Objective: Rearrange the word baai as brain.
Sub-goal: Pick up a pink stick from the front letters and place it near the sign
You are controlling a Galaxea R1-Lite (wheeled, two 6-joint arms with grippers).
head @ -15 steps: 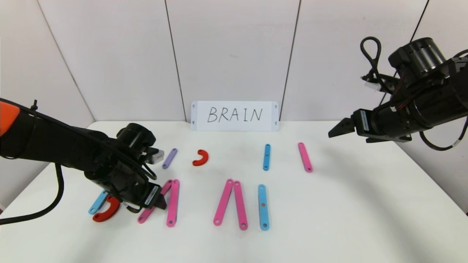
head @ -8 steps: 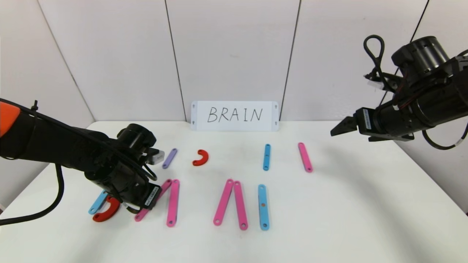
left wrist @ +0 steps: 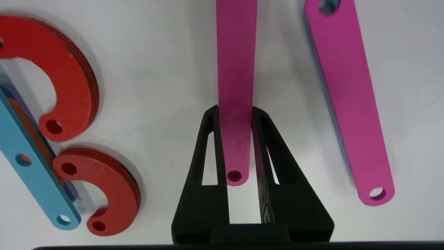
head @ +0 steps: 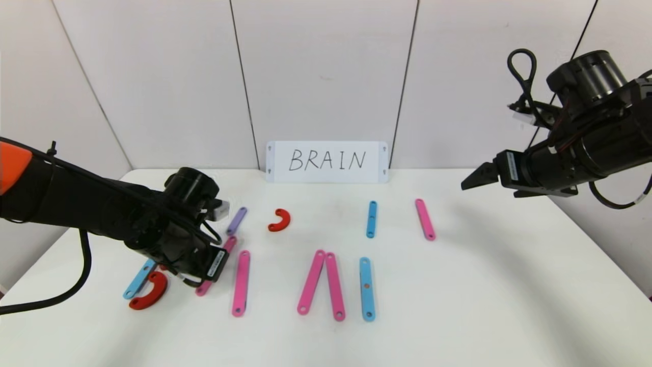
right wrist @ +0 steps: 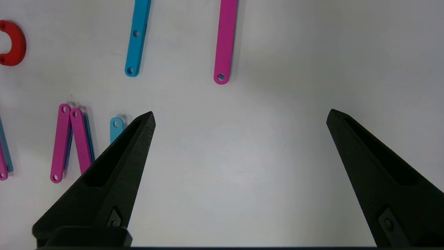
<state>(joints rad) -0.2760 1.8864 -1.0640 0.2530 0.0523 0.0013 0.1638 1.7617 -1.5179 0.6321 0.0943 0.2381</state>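
Left wrist view: left tool (left wrist: 235, 113) clamps narrow on a pink strip (left wrist: 236, 69), its holed end between the fingers; right tool (right wrist: 241, 116) hangs wide above the surface (right wrist: 277, 156).

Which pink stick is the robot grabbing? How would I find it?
Start at the white BRAIN card, then look down-left to the left end effector. It is shut on the slanted pink strip. Unlike the neighbouring pink strip, lying free, this one is pinched near its holed end.
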